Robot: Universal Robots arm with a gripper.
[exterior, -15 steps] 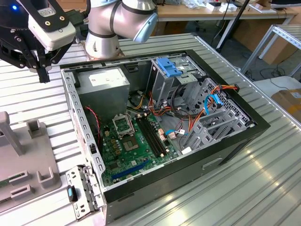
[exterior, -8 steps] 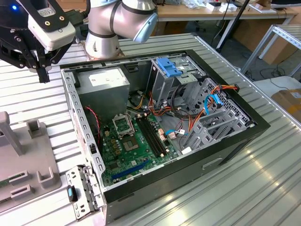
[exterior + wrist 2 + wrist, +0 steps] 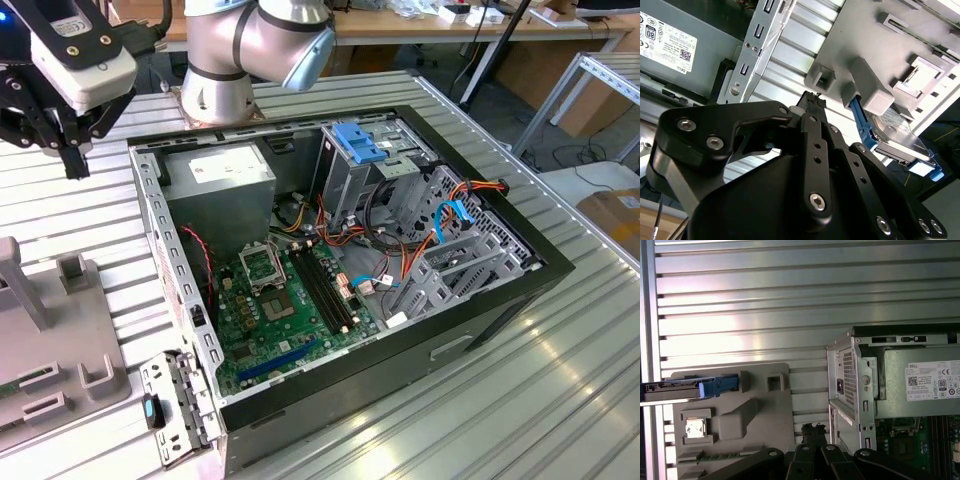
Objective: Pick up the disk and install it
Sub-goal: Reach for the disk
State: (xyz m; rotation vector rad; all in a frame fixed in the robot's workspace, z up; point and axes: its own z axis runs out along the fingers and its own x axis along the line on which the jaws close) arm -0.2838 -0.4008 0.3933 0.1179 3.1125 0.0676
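1. Two risks: the black two-finger gripper [image 3: 812, 100], fingers pinched together on nothing, hangs over the ribbed aluminium table [image 3: 740, 300]. If it descends like that, it would strike the bare table beside the moulded grey plastic fixture [image 3: 765, 410].
2. The flat silver-grey metal disk with blue plastic rails [image 3: 900, 142] stands on edge in the fixture's end slot. An off-centre grip could tilt or jam it.

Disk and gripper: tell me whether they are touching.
Apart. In the first wrist view the gripper hovers beside the grey fixture, and the disk stands in a slot at the fixture's far end, bare plate between them.
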